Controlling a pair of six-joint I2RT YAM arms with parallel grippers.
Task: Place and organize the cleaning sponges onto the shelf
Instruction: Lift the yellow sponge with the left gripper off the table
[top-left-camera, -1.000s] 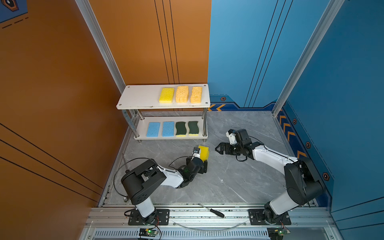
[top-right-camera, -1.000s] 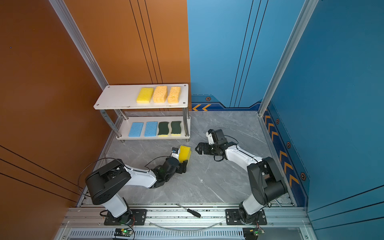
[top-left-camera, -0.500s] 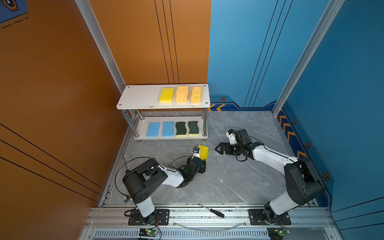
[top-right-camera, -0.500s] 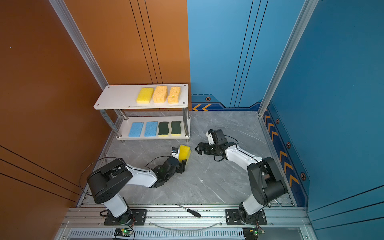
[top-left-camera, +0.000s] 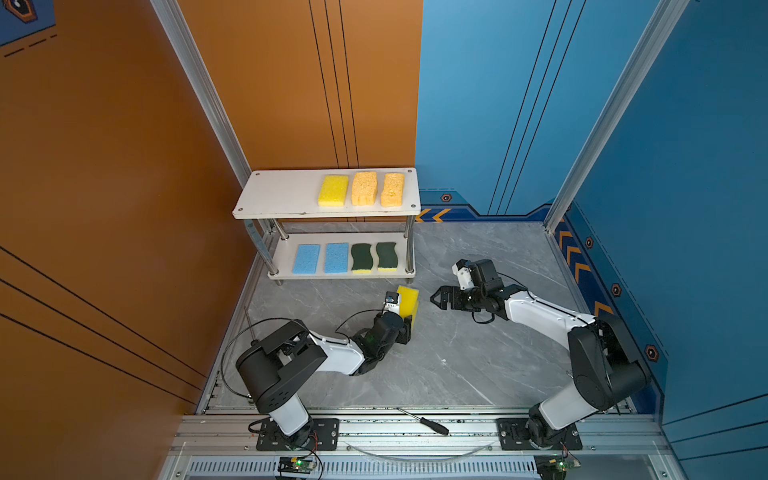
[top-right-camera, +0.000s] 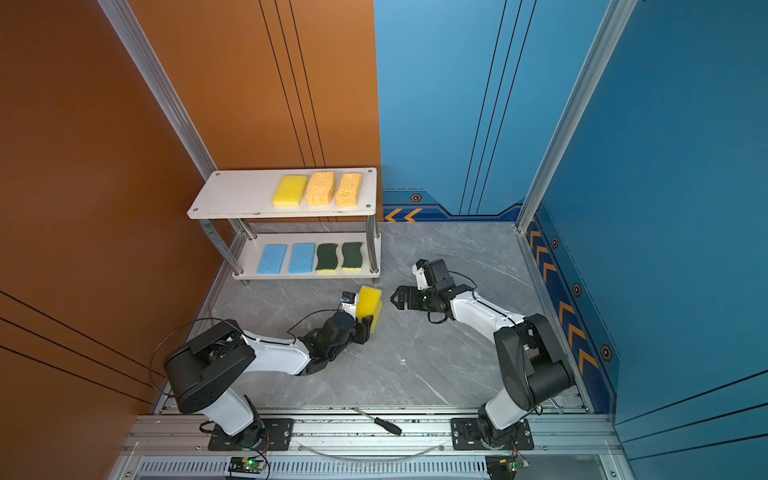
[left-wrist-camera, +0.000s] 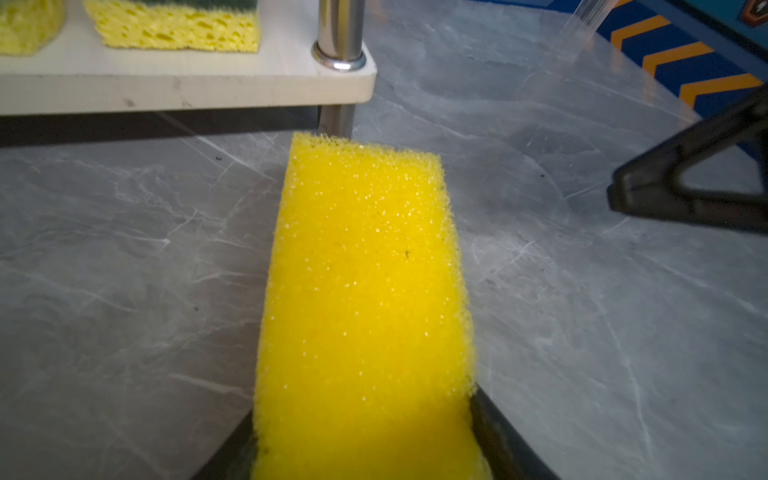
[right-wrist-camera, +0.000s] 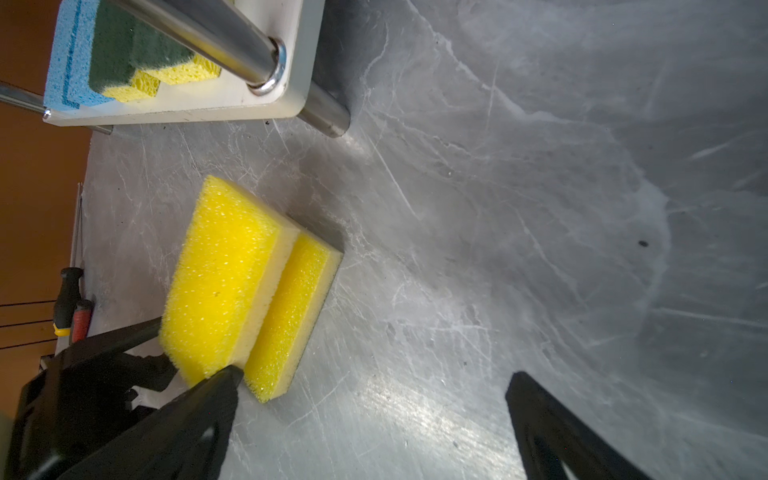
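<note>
Left claw is pinching a yellow sponge by one end, a jaw on each long narrow side. The sponge is held broad face up, tilted, low over the grey desk just in front of the shelf. A second yellow sponge lies flat on the desk right under and beside the pinched one. They look like they're touching along one edge, but I honestly can't tell from these angles.

Right claw is a little to the right of both, low over the desk with its jaws spread and nothing between them, tips pointed at the sponges.

Behind all that, the shelf stands against the orange wall. Its lower board has a neat row: two blue sponges on the left, then two green-topped sponges on the right. The top board carries a third yellow sponge and two orange sponges side by side toward its right end, and the left half is bare.
</note>
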